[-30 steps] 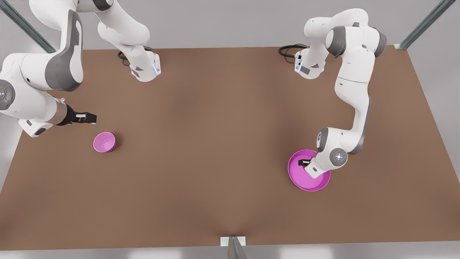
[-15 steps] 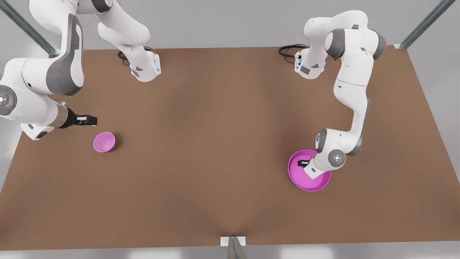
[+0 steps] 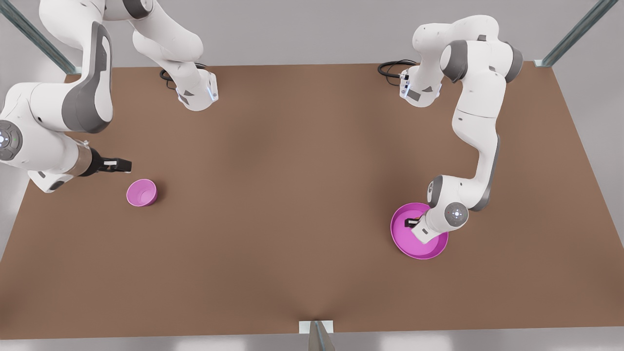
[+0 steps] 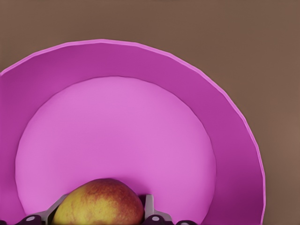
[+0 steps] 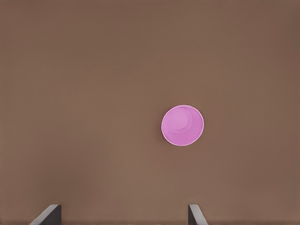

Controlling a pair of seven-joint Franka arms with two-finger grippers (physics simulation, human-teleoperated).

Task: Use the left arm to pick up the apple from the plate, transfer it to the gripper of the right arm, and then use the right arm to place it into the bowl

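Observation:
A red-yellow apple (image 4: 101, 204) rests on the magenta plate (image 4: 122, 126) and sits between the two fingers of my left gripper (image 4: 102, 212), which is shut on it. In the front view this gripper (image 3: 412, 222) is down over the plate (image 3: 420, 251) at the front view's right, and the wrist hides most of the apple. The small magenta bowl (image 3: 141, 192) stands on the table at the front view's left. My right gripper (image 3: 124, 165) hovers just behind and left of it, open and holding nothing. The right wrist view looks down on the bowl (image 5: 182, 125) ahead of its spread fingertips (image 5: 50, 213).
The brown table (image 3: 292, 195) carries only the plate and the bowl. Both arm bases (image 3: 197, 92) stand at its far edge, with black cables beside them. A metal post (image 3: 317, 334) stands at the middle of the near edge.
The left arm's wrist has sunk slightly over the plate. The right gripper has drifted a little toward the bowl. Plate and bowl have not moved.

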